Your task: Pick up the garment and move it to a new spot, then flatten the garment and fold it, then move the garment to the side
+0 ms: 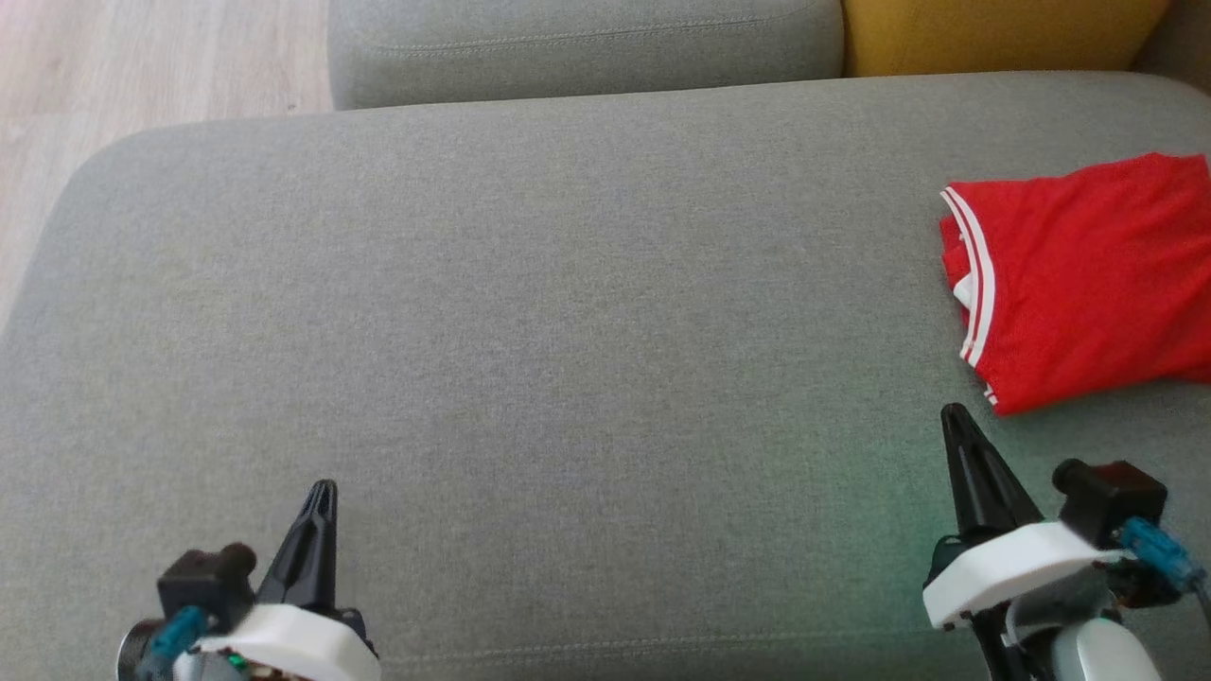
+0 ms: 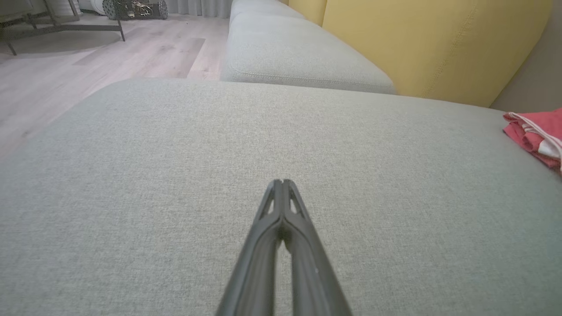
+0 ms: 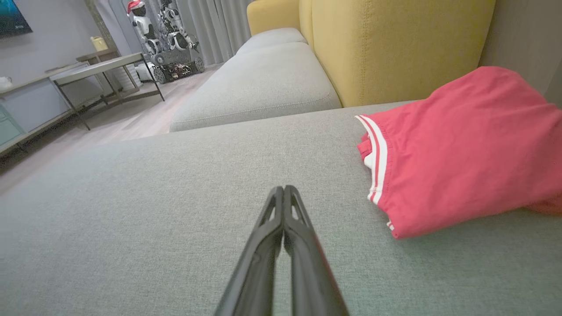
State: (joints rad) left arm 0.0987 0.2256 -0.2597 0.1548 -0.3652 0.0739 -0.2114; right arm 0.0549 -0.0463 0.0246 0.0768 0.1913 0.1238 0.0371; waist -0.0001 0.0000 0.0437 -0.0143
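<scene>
1. Red garment (image 1: 1088, 284) is lying folded at the frame's right edge on the grey sofa seat (image 1: 568, 331), with its striped edge facing left.
2. Right end effector (image 1: 954, 414), fingers together and empty, is hovering just below the garment's lower-left corner, so it is the nearer arm.
3. Left end effector (image 1: 324, 487), likewise closed, is hanging well apart at lower left.

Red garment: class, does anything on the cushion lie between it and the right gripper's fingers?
Nothing visible does. Just grey cushion separates the right gripper from the red garment, which lies close ahead and slightly to its right.
</scene>
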